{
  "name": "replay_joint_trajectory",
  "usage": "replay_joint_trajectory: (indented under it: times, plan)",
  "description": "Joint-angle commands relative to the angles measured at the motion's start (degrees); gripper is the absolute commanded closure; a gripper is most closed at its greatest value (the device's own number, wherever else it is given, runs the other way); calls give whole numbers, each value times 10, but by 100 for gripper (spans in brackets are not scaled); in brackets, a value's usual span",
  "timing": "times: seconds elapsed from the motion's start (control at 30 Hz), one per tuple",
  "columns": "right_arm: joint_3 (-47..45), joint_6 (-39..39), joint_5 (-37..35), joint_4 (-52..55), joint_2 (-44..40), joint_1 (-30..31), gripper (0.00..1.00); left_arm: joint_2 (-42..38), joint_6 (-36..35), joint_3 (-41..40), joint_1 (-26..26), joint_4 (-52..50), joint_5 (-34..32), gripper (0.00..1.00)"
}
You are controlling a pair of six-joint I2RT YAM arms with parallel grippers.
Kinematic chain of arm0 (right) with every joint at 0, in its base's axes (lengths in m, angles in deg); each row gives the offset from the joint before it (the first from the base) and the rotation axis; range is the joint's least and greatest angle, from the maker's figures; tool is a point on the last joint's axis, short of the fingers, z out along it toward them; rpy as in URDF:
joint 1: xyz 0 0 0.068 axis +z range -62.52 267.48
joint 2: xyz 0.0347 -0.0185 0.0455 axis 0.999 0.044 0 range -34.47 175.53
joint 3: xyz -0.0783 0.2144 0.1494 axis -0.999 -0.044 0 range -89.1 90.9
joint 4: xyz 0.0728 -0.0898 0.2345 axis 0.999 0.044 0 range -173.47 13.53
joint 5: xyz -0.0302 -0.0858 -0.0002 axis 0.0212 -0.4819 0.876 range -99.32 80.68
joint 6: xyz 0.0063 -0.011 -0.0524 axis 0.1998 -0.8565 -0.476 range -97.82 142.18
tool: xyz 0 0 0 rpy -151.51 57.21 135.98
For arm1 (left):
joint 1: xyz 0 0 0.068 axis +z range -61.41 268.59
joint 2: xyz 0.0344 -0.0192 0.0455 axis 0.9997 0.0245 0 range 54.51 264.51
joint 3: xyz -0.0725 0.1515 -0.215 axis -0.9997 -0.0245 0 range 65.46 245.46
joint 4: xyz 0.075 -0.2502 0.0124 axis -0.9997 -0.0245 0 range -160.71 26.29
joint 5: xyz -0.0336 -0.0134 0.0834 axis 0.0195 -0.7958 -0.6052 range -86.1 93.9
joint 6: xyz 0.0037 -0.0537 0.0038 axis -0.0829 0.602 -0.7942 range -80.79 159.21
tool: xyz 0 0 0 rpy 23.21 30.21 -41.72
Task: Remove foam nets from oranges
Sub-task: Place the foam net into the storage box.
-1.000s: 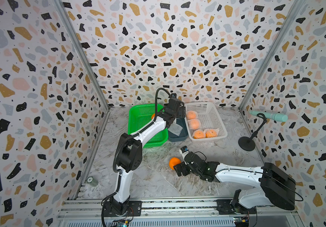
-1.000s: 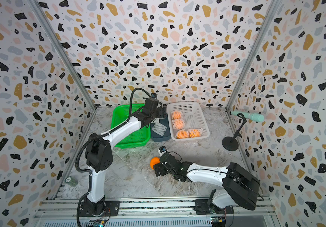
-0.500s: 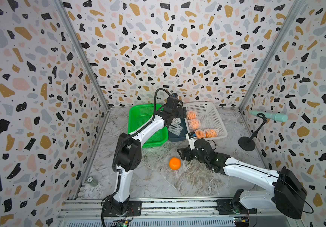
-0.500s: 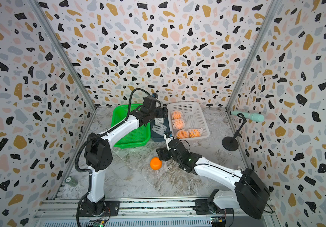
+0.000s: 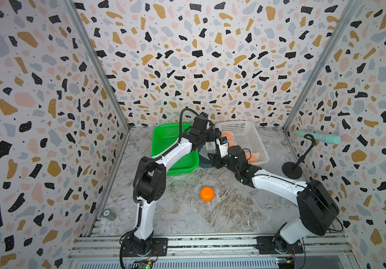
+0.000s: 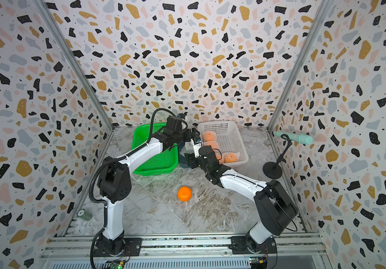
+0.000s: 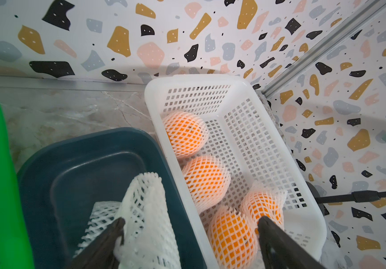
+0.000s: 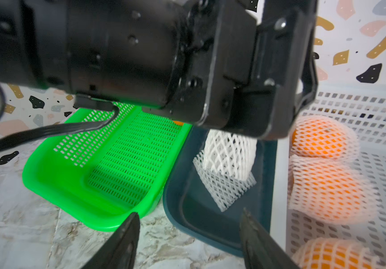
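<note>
At the dark bin (image 7: 71,167), we are holding the left gripper (image 7: 191,220) and right gripper (image 8: 190,213) spread; the foam net (image 7: 145,209), touching the left one, could snag and lift out.

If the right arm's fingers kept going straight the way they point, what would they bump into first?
Probably the near wall of the dark blue bin, right ahead of the right gripper; the loose foam nets lie farther in. Depth is unclear.
</note>
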Motion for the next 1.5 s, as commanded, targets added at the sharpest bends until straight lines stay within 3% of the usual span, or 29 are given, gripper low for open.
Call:
replay_joint_trajectory:
  times: [0.0, 0.57, 0.77, 0.97, 1.27, 1.4, 1.47]
  plan:
    - [35, -26, 5, -49, 16, -15, 32, -42, 20, -15, 7, 41, 38, 10]
    - [118, 16, 108, -114, 136, -63, 36, -96, 56, -93, 21, 108, 95, 10]
    - [99, 61, 146, -160, 144, -68, 27, -115, 97, -136, 32, 179, 131, 10]
    - [115, 89, 151, -159, 162, -74, 29, -127, 110, -152, 34, 197, 142, 11]
    - [123, 109, 162, -160, 171, -86, 60, -137, 110, -162, 41, 199, 144, 11]
    - [123, 115, 168, -159, 172, -91, 72, -140, 112, -165, 44, 205, 148, 11]
    - [125, 116, 174, -156, 174, -93, 73, -144, 110, -168, 46, 204, 146, 11]
